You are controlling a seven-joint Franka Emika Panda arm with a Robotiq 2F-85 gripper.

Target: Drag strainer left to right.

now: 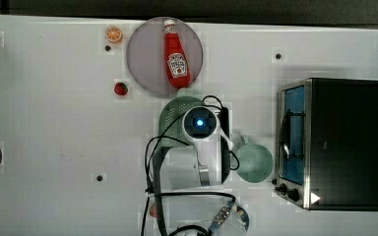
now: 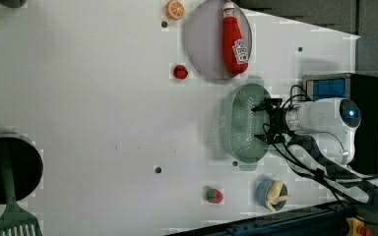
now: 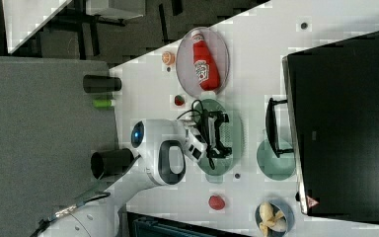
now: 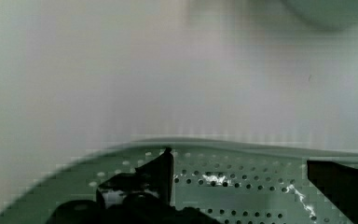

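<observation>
The pale mint-green oval strainer [image 1: 171, 118] lies just below the grey-lilac plate in the top view, half covered by the arm. In the left view the strainer [image 2: 238, 129] shows its perforated inside. My gripper [image 2: 261, 123] is open and reaches down into it, its two black fingers spread along the basin. The right view has the gripper [image 3: 222, 133] over the strainer [image 3: 234, 129] too. Up close, the wrist view shows the holed strainer floor [image 4: 242, 179] between the fingertips [image 4: 161, 170], with nothing clamped.
A grey-lilac plate [image 1: 142, 54] carries a ketchup bottle [image 1: 176, 55]. A round mint-green mug [image 1: 254, 162] stands beside a black toaster oven [image 1: 342, 142]. Nearby are an orange slice [image 1: 113, 34], a strawberry [image 1: 121, 89] and a bowl with a banana [image 2: 273, 194]. The top view's left holds bare table.
</observation>
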